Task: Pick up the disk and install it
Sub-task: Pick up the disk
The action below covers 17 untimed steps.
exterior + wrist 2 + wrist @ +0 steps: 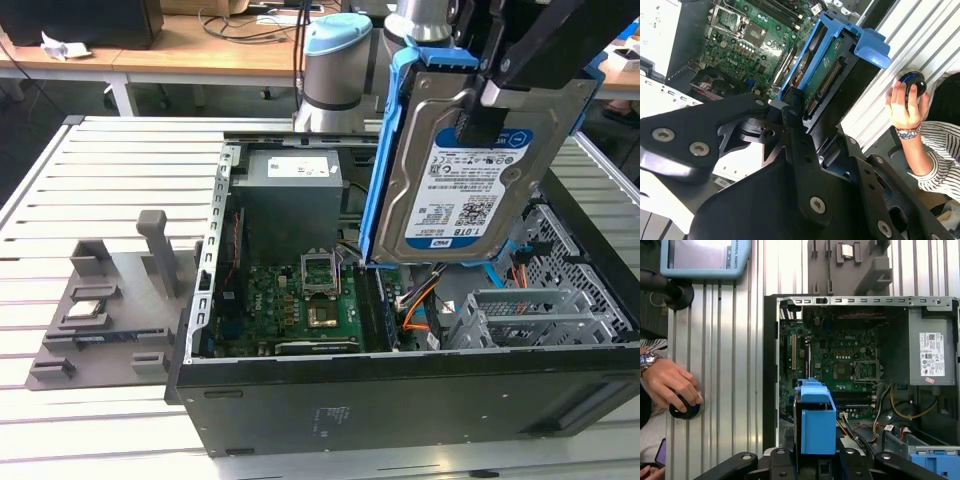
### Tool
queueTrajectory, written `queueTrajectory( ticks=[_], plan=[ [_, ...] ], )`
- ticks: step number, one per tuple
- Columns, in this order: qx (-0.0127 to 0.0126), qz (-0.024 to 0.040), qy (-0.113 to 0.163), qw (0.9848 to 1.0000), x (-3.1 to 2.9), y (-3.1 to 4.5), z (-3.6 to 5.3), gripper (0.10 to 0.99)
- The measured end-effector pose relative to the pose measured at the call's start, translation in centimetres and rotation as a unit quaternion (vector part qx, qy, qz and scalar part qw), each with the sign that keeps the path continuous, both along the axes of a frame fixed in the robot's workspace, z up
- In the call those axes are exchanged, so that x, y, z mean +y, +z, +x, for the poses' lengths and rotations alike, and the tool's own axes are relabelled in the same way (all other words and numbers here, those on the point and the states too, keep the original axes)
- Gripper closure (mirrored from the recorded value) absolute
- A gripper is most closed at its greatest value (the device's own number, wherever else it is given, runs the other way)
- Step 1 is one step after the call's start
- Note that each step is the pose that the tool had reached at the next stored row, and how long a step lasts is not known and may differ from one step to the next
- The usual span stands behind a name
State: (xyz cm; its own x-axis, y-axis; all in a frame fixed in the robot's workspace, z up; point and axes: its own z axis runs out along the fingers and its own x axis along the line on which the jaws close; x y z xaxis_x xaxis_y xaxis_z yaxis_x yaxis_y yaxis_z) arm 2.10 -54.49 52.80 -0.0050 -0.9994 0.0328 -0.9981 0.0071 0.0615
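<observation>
Got the disk clamped tight in my pincer. The fingers are shut on its flat faces, and one black finger lies across the white label. The disk hangs on edge, blue rails and all, in the air above the open computer case and isn't touching it. Down inside the case, the motherboard lies bare next to the power supply. Outside the case, on the slatted table, a person's hand rests on a small round black object.
</observation>
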Motion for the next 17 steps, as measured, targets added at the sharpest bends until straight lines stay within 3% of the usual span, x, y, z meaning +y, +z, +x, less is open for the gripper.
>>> queueTrajectory(
  ticks=[17],
  plan=[
    [0.0002,0.0,0.0,1.0,0.0,-0.02,4.14,0.725]
  ],
)
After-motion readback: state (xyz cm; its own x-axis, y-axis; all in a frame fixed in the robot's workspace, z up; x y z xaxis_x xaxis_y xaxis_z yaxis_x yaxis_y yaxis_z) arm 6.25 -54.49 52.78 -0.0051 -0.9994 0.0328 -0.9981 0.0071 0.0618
